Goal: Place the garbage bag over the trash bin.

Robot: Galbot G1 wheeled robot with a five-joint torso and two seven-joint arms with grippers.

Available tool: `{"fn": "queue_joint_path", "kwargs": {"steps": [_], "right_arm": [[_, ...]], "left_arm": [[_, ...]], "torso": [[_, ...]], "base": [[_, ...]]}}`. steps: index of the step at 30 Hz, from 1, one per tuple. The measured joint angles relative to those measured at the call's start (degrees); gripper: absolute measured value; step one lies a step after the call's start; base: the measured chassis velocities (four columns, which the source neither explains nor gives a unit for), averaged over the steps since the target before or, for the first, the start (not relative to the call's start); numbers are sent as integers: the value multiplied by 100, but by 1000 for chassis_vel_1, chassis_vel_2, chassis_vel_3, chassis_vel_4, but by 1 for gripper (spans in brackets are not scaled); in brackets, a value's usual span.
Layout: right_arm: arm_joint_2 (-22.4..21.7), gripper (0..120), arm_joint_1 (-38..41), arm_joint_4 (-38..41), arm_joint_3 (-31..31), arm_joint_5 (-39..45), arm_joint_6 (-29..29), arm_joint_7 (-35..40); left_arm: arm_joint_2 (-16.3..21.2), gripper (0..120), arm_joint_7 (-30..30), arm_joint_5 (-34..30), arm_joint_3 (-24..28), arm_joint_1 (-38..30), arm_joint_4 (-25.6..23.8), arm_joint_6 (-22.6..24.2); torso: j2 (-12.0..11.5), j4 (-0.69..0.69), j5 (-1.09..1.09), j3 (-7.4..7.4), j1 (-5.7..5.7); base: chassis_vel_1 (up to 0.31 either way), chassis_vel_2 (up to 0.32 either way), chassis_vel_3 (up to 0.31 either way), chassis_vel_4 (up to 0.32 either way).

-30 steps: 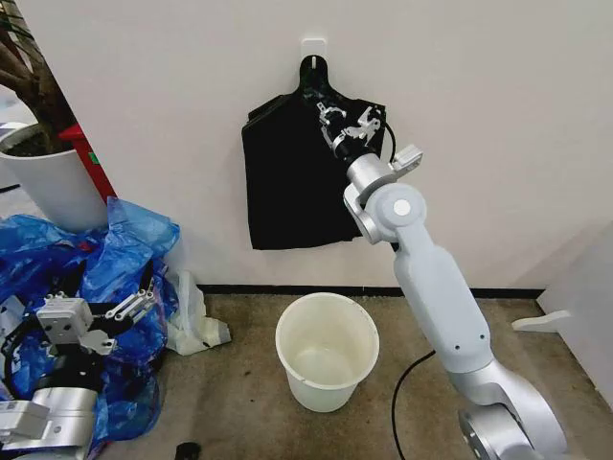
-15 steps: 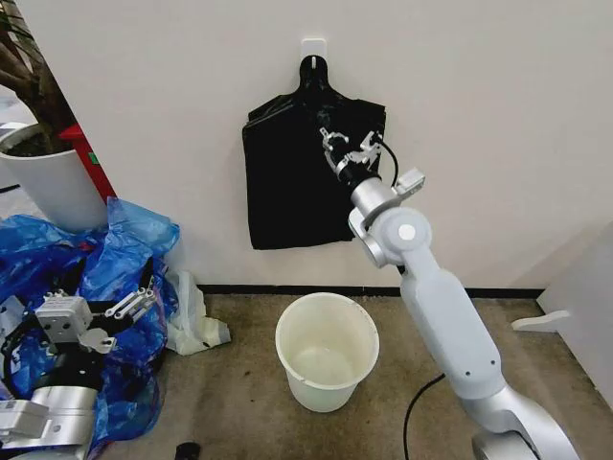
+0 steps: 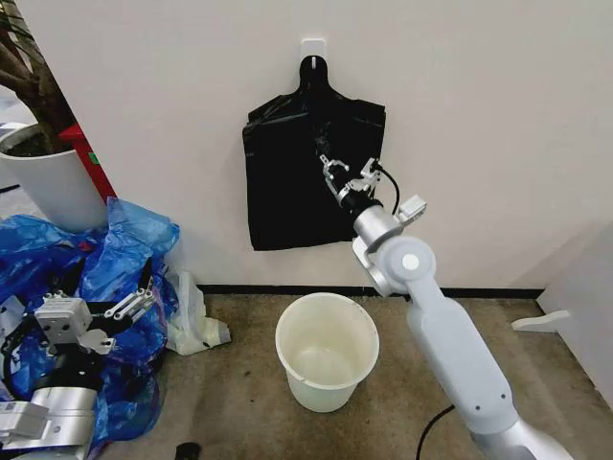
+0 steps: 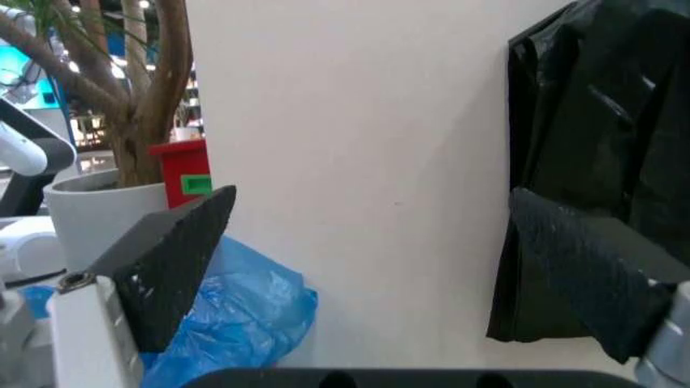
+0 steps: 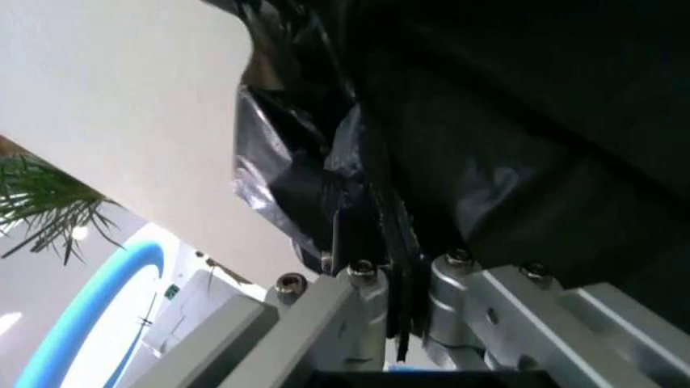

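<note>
Bag-fetching is the step in hand: the right gripper (image 3: 347, 175) is raised to the flat black bundle of bags (image 3: 287, 187) hanging from a white wall hook (image 3: 313, 46), and the right wrist view shows its fingers (image 5: 372, 303) closed together with a fold of glossy black film, the garbage bag (image 5: 323, 174), pinched between them. Judging from this, the next move calls for drawing that single sheet out and down from the bundle without tearing it or dragging the bundle off its hook. The trash bin (image 3: 328, 351) stands open on the floor directly below, near the wall's dark baseboard, with bare floor around it and free room between bundle and rim. The left gripper (image 3: 120, 307) waits low at the left over a heap of blue plastic bags (image 3: 115, 244), jaws apart, beside a white plant pot (image 3: 43, 187).
</note>
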Motion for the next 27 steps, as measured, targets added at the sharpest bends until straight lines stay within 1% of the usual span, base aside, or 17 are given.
{"fn": "queue_joint_path", "kwargs": {"steps": [8,14,16,20,27], "right_arm": [[-67,0,-589,249,62,-153,-43,-118],[-120,0,-1235,444,165,-364,-104,-280],[-121,0,-1283,460,172,-381,-109,-290],[-124,0,-1666,555,248,-544,-137,-425],[-106,0,-2071,678,334,-690,-156,-573]], "left_arm": [[6,100,6,1,7,-18,4,-7],[1,100,16,10,28,-23,8,-29],[1,100,18,11,31,-23,8,-30],[0,100,23,16,45,-31,9,-35],[2,100,36,16,38,-26,0,-54]], "torso": [[0,0,0,0,0],[0,0,0,0,0],[0,0,0,0,0],[0,-1,0,0,0],[0,0,0,0,0]], "base": [[0,0,0,0],[0,0,0,0],[0,0,0,0],[0,0,0,0],[0,0,0,0]]}}
